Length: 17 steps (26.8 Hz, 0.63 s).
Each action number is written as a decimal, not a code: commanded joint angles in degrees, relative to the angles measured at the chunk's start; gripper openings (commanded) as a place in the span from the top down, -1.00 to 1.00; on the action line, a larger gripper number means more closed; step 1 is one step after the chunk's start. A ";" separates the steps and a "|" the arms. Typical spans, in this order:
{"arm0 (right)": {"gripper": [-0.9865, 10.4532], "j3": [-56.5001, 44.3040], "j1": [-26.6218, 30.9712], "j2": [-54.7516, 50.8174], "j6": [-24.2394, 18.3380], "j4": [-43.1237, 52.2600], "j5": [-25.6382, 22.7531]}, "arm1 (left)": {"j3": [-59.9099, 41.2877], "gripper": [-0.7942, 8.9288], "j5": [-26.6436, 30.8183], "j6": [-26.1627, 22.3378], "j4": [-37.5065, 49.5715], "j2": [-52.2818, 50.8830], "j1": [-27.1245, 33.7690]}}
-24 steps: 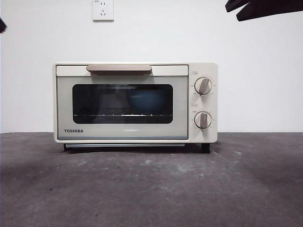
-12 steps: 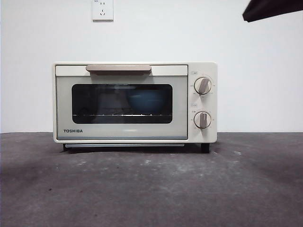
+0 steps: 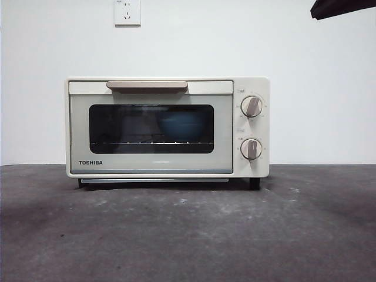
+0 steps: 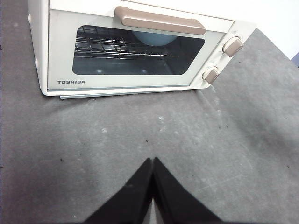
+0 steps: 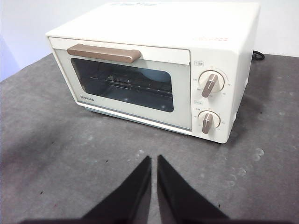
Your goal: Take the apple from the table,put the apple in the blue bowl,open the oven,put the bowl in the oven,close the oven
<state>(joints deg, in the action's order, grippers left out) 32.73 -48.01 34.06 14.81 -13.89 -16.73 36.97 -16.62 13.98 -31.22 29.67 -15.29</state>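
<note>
At the middle of the table [image 3: 188,235] stands the oven [image 3: 167,127], cream-white, its door shut and upright, the beige bar handle [image 3: 147,86] across the top of the door. Through the dark window the bowl [image 3: 179,127] shows blue, resting on the wire rack inside, toward the right half of the chamber. The apple cannot be made out through the glass. Two round knobs [image 3: 251,106] sit one above the other at 3 o'clock from the window.

The left gripper [image 4: 153,161] hangs over bare table in front of the oven, well apart from the door. Its two black jaws meet at their tips and hold nothing.

The right gripper [image 5: 154,158] also hangs above the table, off the oven's front right corner, touching nothing. Its jaws stand almost together, a thin sliver of table showing between them, and they are empty.

In the front view a single dark arm tip [image 3: 342,7] shows at the 1 o'clock corner, high above the oven.
</note>
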 commanded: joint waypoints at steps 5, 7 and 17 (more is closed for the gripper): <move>0.82 0.17 -0.61 -0.24 -0.50 0.61 -0.26 | 0.70 0.82 0.44 -9.86 2.78 0.24 -0.04; 0.82 0.17 -0.61 -0.22 -0.50 0.63 -0.31 | 0.68 0.82 3.06 -13.14 6.12 -0.26 0.55; 0.82 0.17 -0.61 -0.22 -0.50 0.63 -0.28 | -11.41 0.82 6.82 -20.41 27.67 -9.97 13.11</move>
<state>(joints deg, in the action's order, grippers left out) 32.73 -48.01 33.61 14.81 -13.89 -16.73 26.17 -9.93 -4.27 -5.08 19.88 -2.46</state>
